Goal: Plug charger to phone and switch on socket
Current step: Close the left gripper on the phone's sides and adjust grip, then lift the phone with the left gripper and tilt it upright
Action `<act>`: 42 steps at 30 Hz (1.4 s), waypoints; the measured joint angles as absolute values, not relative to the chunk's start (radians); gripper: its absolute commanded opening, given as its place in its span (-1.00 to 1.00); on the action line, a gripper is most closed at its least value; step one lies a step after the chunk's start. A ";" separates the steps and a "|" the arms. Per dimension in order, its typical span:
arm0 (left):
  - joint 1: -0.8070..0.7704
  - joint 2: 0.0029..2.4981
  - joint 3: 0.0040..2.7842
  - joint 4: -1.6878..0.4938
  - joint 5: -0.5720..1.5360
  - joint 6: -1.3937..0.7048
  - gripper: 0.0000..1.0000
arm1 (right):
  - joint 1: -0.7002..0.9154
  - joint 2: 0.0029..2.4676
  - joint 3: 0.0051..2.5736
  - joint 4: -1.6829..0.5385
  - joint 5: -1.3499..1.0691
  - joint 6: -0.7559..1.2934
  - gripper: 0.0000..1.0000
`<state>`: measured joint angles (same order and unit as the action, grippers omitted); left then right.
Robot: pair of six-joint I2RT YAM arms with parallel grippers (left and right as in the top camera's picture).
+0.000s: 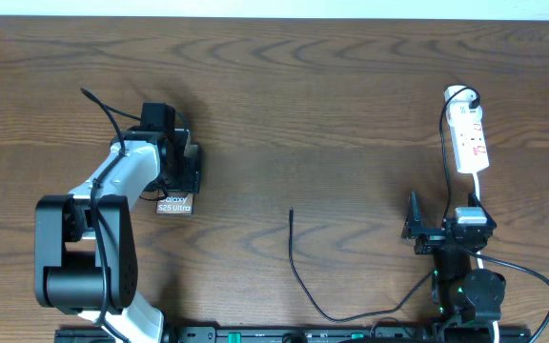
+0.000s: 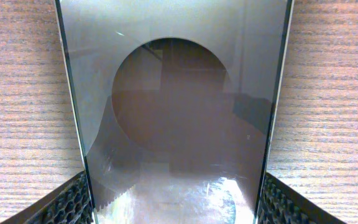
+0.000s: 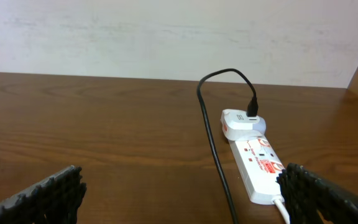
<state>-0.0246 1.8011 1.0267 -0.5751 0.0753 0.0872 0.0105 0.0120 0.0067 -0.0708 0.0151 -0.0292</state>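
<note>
The phone (image 2: 173, 112), a flat rectangle with a glossy, mirror-like dark face and thin straight edges, is seen lying on the wood-grain table (image 1: 332, 76) at the left, white lettering showing at its near end. It is clamped by the left gripper (image 1: 181, 181): ribbed black rubber pads (image 2: 67, 205) are pressed against both long edges. The right gripper (image 3: 180, 177) is held spread wide at the right side of the table, with nothing between its knurled pads. The socket (image 3: 257, 165), an elongated white plastic strip with red-orange markings, is placed at the far right. A rounded white adapter (image 3: 241, 121) is seated at its far end. The charger (image 3: 212, 143), a thin black cable, is arched out of the adapter, and its slim tip is found on bare wood mid-table, well apart from the phone.
</note>
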 measured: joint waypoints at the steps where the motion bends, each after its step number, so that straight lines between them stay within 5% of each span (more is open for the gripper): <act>1: -0.025 1.801 1.027 -0.575 0.075 0.087 0.19 | 0.010 0.012 0.007 -0.071 0.015 -0.029 0.99; 8: -0.025 1.801 1.027 -0.575 0.075 0.087 -0.13 | 0.010 0.012 0.007 -0.071 0.015 -0.029 0.98; 15: -0.025 1.801 1.027 -0.575 0.075 0.087 -0.85 | 0.010 0.012 0.007 -0.071 0.015 -0.029 0.98; 33: -0.025 1.793 1.085 -0.607 0.076 0.086 -0.85 | 0.010 0.012 0.007 -0.070 0.015 -0.030 0.98; 42: -0.025 1.549 1.102 -0.612 0.202 0.040 -0.85 | 0.010 0.012 0.007 -0.071 0.015 -0.029 0.98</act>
